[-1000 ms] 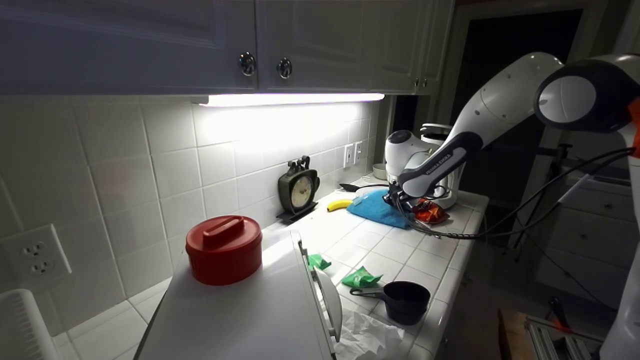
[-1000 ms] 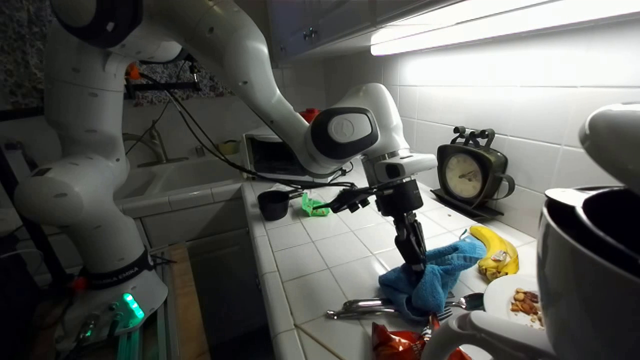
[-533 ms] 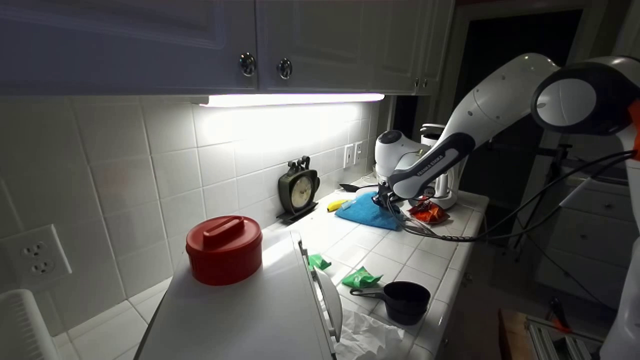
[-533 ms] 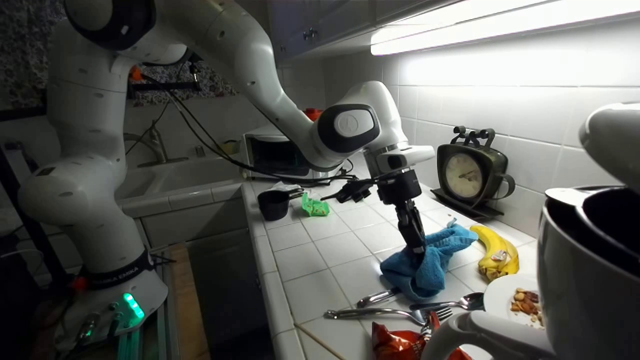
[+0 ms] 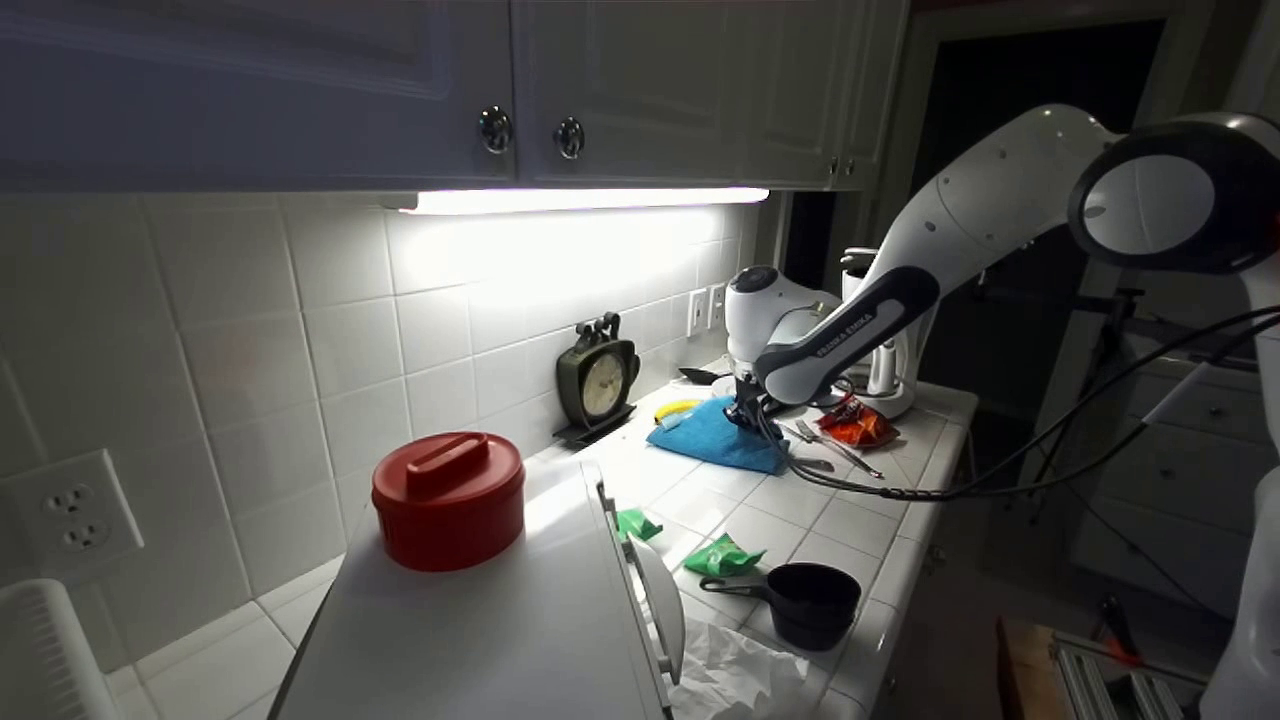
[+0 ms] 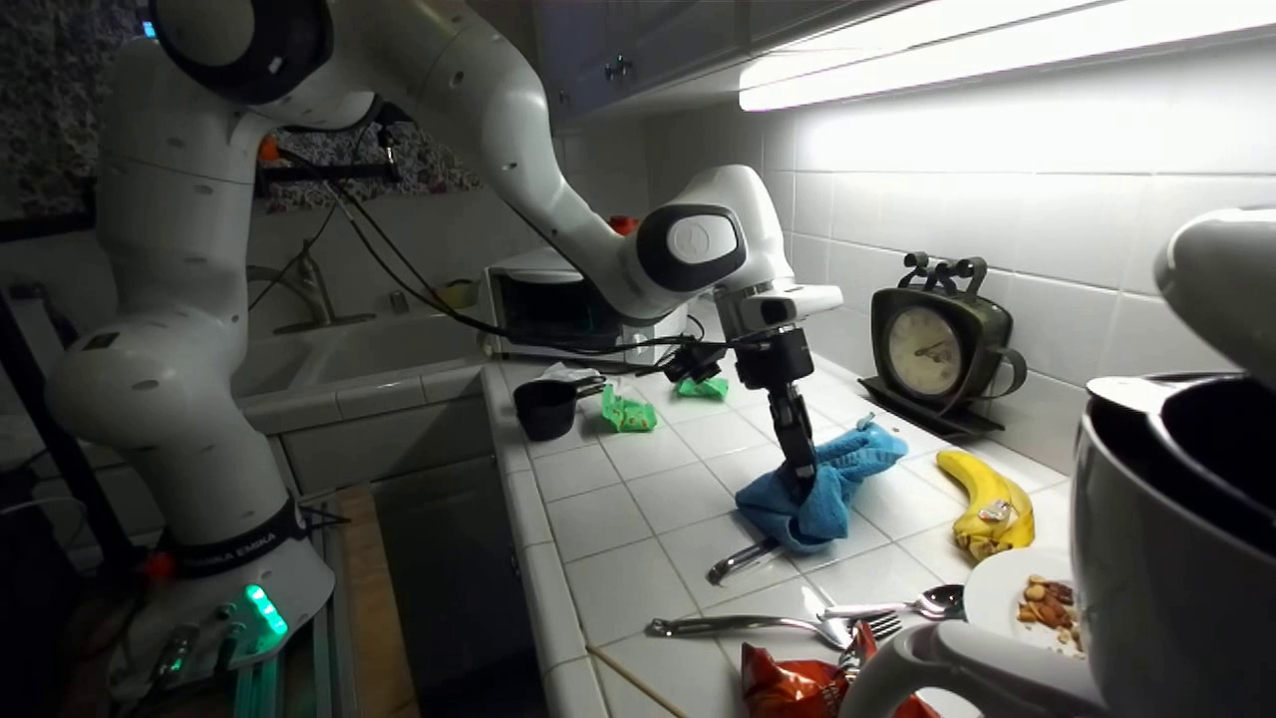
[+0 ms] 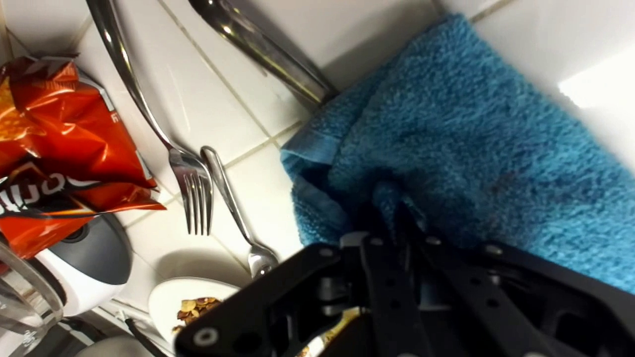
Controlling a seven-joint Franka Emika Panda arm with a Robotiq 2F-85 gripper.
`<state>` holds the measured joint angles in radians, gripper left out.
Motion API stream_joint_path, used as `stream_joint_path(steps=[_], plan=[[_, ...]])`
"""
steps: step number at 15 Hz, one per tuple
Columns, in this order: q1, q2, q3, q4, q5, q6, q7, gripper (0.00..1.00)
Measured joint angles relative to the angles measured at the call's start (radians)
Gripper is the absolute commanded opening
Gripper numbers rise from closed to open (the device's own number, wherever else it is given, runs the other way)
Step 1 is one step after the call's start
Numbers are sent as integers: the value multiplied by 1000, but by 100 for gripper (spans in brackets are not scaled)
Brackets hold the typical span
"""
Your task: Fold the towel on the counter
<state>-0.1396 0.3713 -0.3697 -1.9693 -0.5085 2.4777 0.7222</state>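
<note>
Well, the gripper (image 6: 800, 481) was closed on the blue towel (image 6: 819, 523), pinching up a fold, its ends sunk out of sight in the pucker. It pointed down into the towel at a slight tilt. The towel lay bunched on the counter (image 6: 618, 588); whether all of its underside touched could not be told. In the wrist view one corner of the towel reached away from the grip, and close to the grip an edge was doubled over.

A metal handle (image 7: 265, 54) stuck out from under the towel. Near the towel, clear of it, lay a spoon (image 6: 939, 602) and a fork (image 7: 188, 168), with a red bag (image 7: 74, 144) past them as reckoned from the towel. In an exterior view a banana (image 6: 977, 494) was just to the right of the towel, a plate (image 6: 992, 590) with nuts (image 6: 1047, 601) to its lower right, and a clock (image 6: 942, 344) up and to its right. Well apart from the towel, to its upper left, were two green packets (image 6: 628, 412) and a black pan (image 6: 546, 411); to its lower left lay a thin stick (image 6: 636, 681). In an exterior view a red tub (image 5: 447, 500) and a white oven (image 5: 480, 640) stood well to the lower left of the towel.
</note>
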Motion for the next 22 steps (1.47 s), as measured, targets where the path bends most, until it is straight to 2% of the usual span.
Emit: stream_joint_path(steps=[5,6,7,8,11,16,18,22], plan=[[28,-16,31,1,5,-75,-48,6],[31,-19,41,1,11,-93,-65,32],[33,-22,51,1,17,-109,-81,33],[35,-25,60,1,24,-125,-98,39],[37,-52,79,-8,40,-154,-144,60],[40,-183,92,-78,41,-167,-191,95],[38,-239,95,-105,42,-169,-214,100],[24,-343,100,-150,42,-170,-265,100]])
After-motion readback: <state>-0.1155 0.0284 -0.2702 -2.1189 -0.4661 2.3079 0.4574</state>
